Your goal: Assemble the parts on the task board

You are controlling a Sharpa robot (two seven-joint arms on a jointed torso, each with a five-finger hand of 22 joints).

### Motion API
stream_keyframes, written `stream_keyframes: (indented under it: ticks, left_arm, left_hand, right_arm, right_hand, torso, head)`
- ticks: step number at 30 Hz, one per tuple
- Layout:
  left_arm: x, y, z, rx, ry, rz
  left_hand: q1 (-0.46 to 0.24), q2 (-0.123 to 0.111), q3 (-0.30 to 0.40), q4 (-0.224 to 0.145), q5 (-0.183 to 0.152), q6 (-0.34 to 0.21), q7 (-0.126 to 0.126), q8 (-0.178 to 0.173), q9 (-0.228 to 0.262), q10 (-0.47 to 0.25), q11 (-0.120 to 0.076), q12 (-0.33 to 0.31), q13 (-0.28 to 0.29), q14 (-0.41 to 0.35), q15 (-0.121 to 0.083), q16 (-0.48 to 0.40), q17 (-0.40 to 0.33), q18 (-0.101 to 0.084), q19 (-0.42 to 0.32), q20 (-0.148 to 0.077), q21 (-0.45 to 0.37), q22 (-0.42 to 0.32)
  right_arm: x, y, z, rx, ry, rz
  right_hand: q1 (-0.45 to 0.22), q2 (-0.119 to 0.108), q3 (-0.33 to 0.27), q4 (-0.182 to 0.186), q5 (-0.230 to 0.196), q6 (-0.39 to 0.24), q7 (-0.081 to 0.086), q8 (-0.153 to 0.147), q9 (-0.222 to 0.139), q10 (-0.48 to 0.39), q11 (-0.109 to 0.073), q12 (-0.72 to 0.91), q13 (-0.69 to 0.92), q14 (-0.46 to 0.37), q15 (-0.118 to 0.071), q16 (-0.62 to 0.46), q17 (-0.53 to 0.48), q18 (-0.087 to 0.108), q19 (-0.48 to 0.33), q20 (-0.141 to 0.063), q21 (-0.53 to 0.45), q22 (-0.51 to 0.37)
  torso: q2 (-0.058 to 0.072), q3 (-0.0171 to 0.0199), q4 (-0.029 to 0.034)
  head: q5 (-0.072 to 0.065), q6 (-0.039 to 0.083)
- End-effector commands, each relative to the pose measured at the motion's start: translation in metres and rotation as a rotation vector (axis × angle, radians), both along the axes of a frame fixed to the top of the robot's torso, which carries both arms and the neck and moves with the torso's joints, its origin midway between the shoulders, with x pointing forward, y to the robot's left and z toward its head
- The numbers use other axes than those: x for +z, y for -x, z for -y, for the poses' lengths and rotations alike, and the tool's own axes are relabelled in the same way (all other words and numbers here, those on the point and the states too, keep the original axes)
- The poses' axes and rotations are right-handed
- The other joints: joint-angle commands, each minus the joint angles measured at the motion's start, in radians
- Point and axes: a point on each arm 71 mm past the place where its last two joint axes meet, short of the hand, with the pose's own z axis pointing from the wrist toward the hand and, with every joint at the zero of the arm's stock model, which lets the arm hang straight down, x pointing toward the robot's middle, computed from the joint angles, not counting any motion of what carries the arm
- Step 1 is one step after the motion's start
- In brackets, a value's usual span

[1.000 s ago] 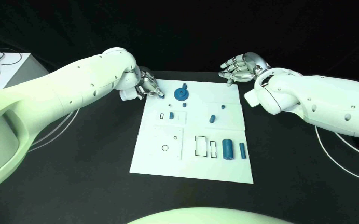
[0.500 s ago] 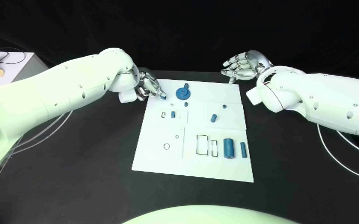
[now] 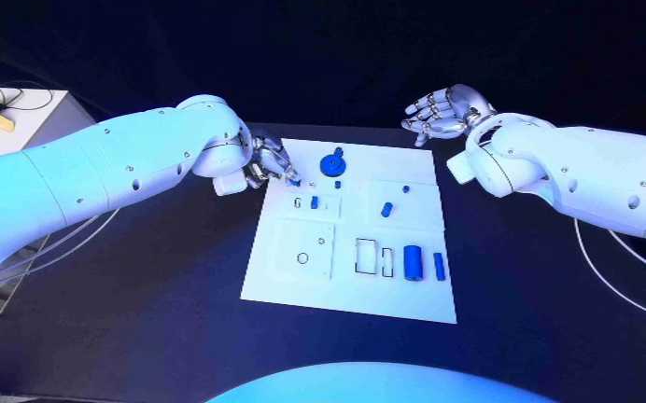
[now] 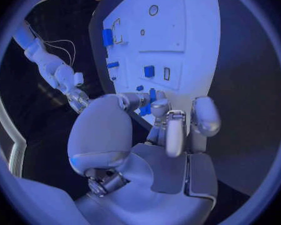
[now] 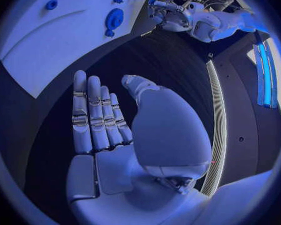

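Your task board (image 3: 353, 272) lay flat in the middle of the black counter (image 3: 148, 282), with the blue parts (image 3: 414, 262) spread across it. A round disc-shaped part (image 3: 330, 167) sat near the far edge, small pegs (image 3: 386, 209) lay around the middle, and two longer blocks lay side by side toward the near right, just beside an outlined rectangular slot (image 3: 365, 256).

Your left robot hand (image 3: 270, 162) was at the board's far-left corner with its fingers (image 4: 175, 130) curled inward. In the left wrist view something small and blue (image 4: 147, 107) showed right at the fingertips, but you could not tell from that whether it was pinched or merely lying behind them. Your right robot hand (image 3: 442, 112) hung above the counter beyond the board's far-right corner, palm turned inward, fingers (image 5: 93, 115) apart and holding nothing.

Judging by their look, these parts were light, rigid and smooth, probably plastic, so they would likely skid on the plate if nudged and slip from a loose pinch. You would have done best to take a peg across its short sides near the middle, and the disc by its rim. The board itself looked thin and loose on the counter, so a sideways push could have shifted it.
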Motion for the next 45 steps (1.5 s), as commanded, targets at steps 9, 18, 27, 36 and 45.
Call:
stream_keyframes:
  ticks: [9,18,27,36,45]
  left_arm:
    - [-0.010,0.009,0.001,0.005,-0.045,0.078]
    - [-0.023,0.016,0.002,-0.011,-0.071,0.069]
    - [-0.029,0.019,0.005,-0.043,-0.099,0.062]
    - [-0.030,0.019,0.007,-0.060,-0.116,0.060]
    - [-0.031,0.022,0.009,-0.080,-0.124,0.047]
  left_hand:
    - [-0.013,0.001,0.128,-0.138,0.010,0.038,-0.029,0.049,0.204,0.014,-0.004,0.009,0.007,0.081,-0.009,0.006,0.203,-0.008,0.008,-0.002,0.008,0.006]
    - [-0.014,0.000,0.129,-0.140,0.011,0.039,-0.030,0.049,0.204,0.016,-0.004,0.009,0.008,0.081,-0.010,0.007,0.204,-0.008,0.008,-0.003,0.008,0.005]
    - [-0.014,0.000,0.130,-0.141,0.012,0.040,-0.030,0.049,0.204,0.017,-0.005,0.009,0.008,0.082,-0.010,0.007,0.205,-0.008,0.010,-0.003,0.009,0.007]
    - [-0.014,-0.001,0.130,-0.143,0.012,0.041,-0.031,0.049,0.204,0.017,-0.005,0.009,0.007,0.082,-0.010,0.007,0.206,-0.008,0.010,-0.003,0.009,0.009]
    - [-0.014,-0.003,0.131,-0.145,0.012,0.041,-0.031,0.049,0.204,0.017,-0.006,0.009,0.007,0.082,-0.011,0.008,0.207,-0.008,0.011,-0.004,0.009,0.009]
  right_arm:
    - [-0.002,0.001,0.000,0.016,0.003,-0.005]
    - [-0.002,0.001,0.000,0.016,0.003,-0.006]
    - [-0.003,0.001,-0.001,0.018,0.003,-0.008]
    - [-0.003,0.002,0.000,0.017,0.003,-0.009]
    - [-0.003,0.002,0.000,0.017,0.003,-0.010]
  right_hand:
    - [0.001,0.007,0.006,-0.001,0.003,-0.001,0.026,0.006,-0.001,0.007,0.002,0.005,-0.001,-0.001,-0.002,-0.003,-0.001,0.011,0.004,0.000,-0.006,-0.001]
    - [0.001,0.007,0.006,-0.001,0.003,-0.001,0.026,0.006,-0.001,0.007,0.002,0.005,-0.001,-0.001,-0.002,-0.003,-0.001,0.011,0.004,0.000,-0.006,-0.001]
    - [0.001,0.007,0.006,-0.001,0.003,-0.001,0.026,0.006,-0.001,0.007,0.002,0.005,-0.001,-0.001,-0.002,-0.003,-0.001,0.011,0.004,0.000,-0.006,-0.001]
    - [0.000,0.007,0.006,-0.001,0.004,-0.001,0.026,0.007,-0.002,0.008,0.002,0.004,-0.004,-0.001,-0.001,-0.003,-0.003,0.010,0.005,0.000,-0.007,-0.005]
    - [0.000,0.007,0.006,-0.001,0.004,-0.001,0.026,0.007,-0.002,0.008,0.002,0.004,-0.004,-0.001,-0.001,-0.003,-0.003,0.010,0.005,0.000,-0.007,-0.005]
  torso:
    - [0.001,0.0002,0.0005]
    - [0.002,0.0006,0.0002]
    - [0.003,0.0019,-0.0018]
    - [0.003,0.0012,0.0000]
    - [0.002,0.0012,-0.0011]
  head:
    - [0.004,-0.005]
    - [0.005,-0.008]
    - [0.006,-0.011]
    - [0.003,-0.017]
    - [0.001,-0.020]
